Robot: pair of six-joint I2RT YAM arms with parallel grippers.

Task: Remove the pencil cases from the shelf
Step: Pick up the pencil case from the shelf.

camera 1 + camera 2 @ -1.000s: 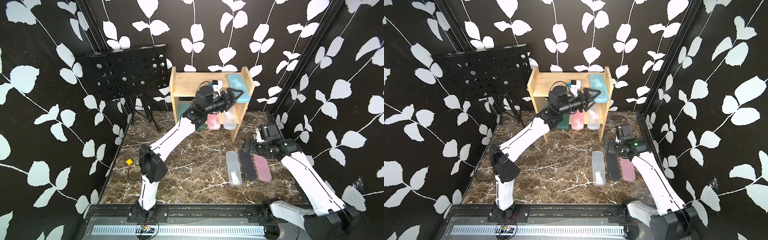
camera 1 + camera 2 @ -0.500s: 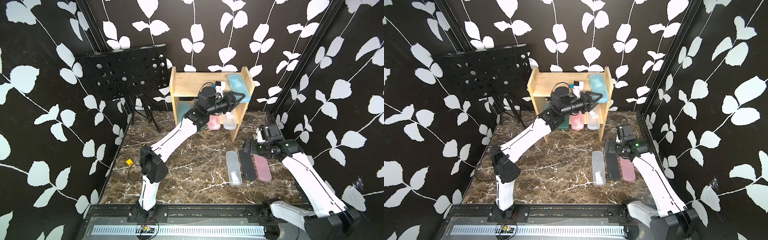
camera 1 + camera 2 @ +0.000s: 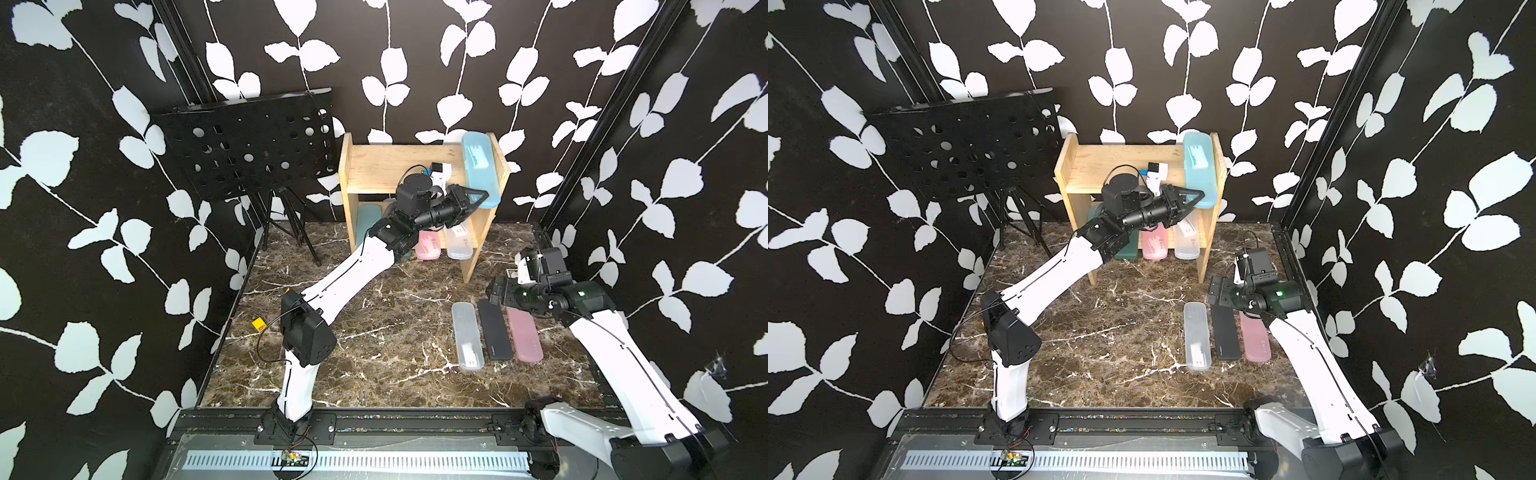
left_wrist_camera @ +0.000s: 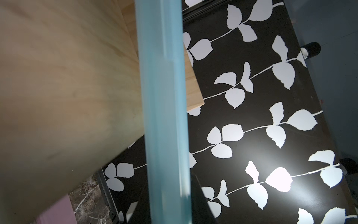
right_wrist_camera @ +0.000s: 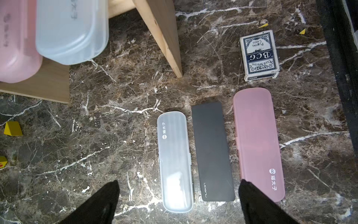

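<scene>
The left arm (image 3: 349,274) rises from its base at the near left edge and bends at the elbow. Its white forearm stretches far and to the right. At its end the left claw (image 3: 478,195) is pinched tight on the near end of the light blue case (image 3: 478,162). The right arm (image 3: 615,353) climbs from the near right corner, slanting far and leftward. Its right claw (image 5: 178,182) points down over the worktop (image 5: 116,135), jaws spread wide.
</scene>
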